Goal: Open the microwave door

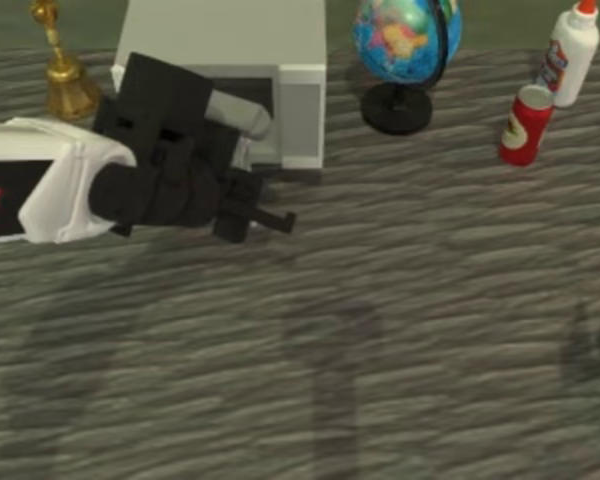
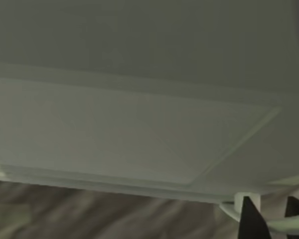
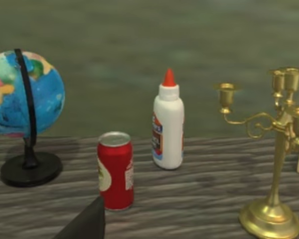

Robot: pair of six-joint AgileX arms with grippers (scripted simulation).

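The off-white microwave [image 1: 225,35] stands at the back of the table, left of centre. My left arm reaches across its front, hiding most of the microwave door there, with the left gripper [image 1: 275,218] a little in front of the oven. Up close, the left wrist view is filled by the light grey microwave door [image 2: 129,129] with its window panel. Its pale handle [image 2: 246,200] juts out at one corner, and the left gripper [image 2: 274,219] is shut on the handle bar, one dark tip on each side. My right gripper [image 3: 89,224] shows only as a dark tip, away from the microwave.
Right of the microwave stand a globe [image 1: 405,45], a red can [image 1: 525,125] and a white glue bottle [image 1: 572,50]. A gold bell [image 1: 65,70] is at the microwave's left. The control strip [image 1: 302,115] is uncovered.
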